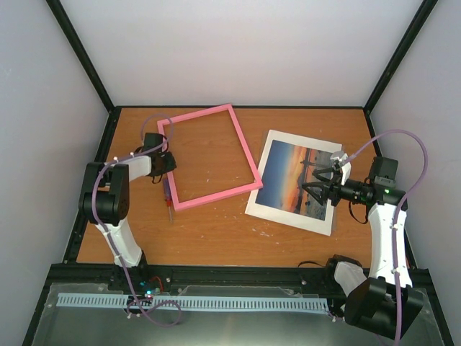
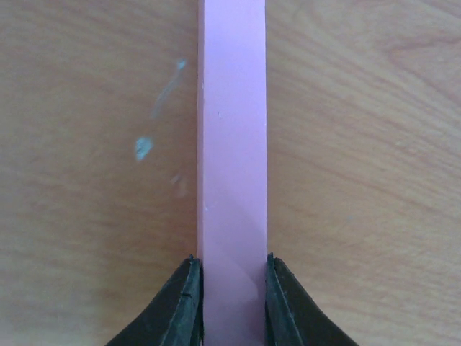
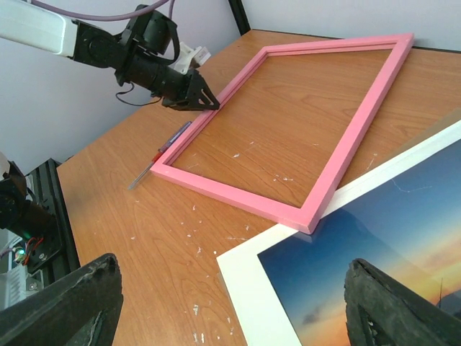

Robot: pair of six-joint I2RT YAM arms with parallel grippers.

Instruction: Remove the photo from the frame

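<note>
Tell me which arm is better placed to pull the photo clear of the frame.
Right, likely. The right fingers stand open above the photo, which lies flat beside the frame. The left fingers are clamped on the frame's far rail, away from the photo.

The left arm (image 1: 108, 198) and right arm (image 1: 385, 231) pair white shells with black joint housings. A lilac cable (image 1: 407, 133) runs along each. The left hand (image 1: 170, 163) and right hand (image 1: 308, 176) carry black, wedge-shaped fingers (image 2: 176, 310).

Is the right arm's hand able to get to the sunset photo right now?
Probably yes. The right hand hovers wide open right over the photo, which lies flat on the table outside the pink frame, and I see nothing between them.
</note>
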